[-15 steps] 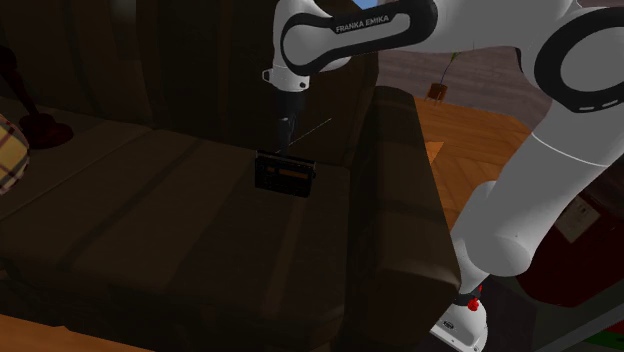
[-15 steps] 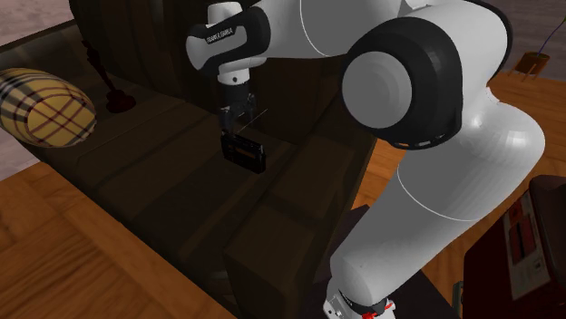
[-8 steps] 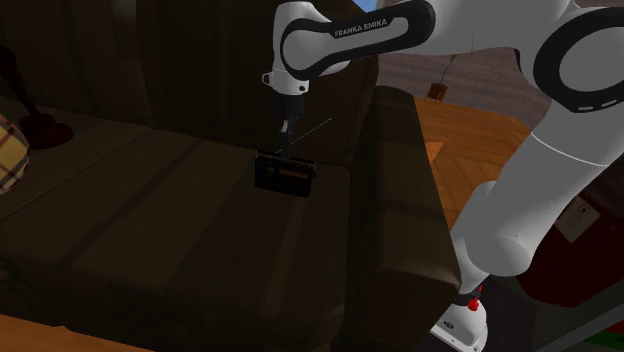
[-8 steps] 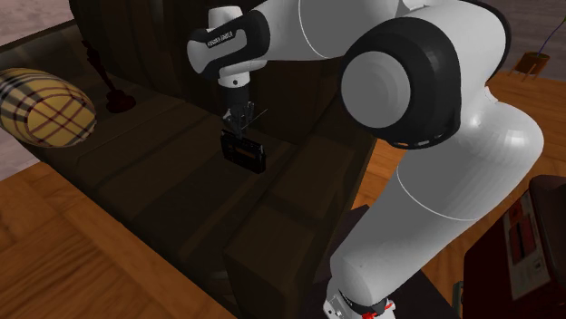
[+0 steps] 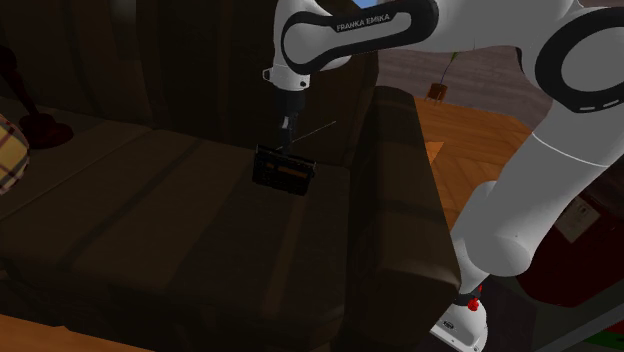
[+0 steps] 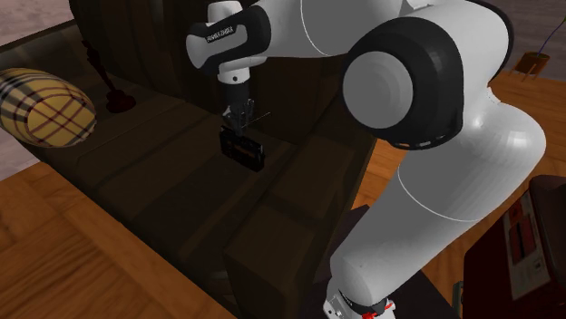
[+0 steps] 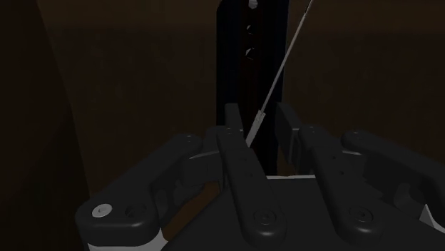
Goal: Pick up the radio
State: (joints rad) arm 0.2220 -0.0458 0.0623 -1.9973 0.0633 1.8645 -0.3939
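While dimly lit, recorded over seat of dark brown sofa (image 5: 180, 230), beside its armrest (image 5: 395, 200).
Noted small black box-shaped radio (image 5: 283, 172), slightly tilted; clasped at top edge by black gripper (image 5: 287, 148), jaws pinching it; thin pale antenna (image 5: 318, 128) slanting upward from top.

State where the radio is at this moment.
In the shoulder view the black radio is left of centre, at the dark sofa's seat beside the armrest, clasped by the gripper directly above it.
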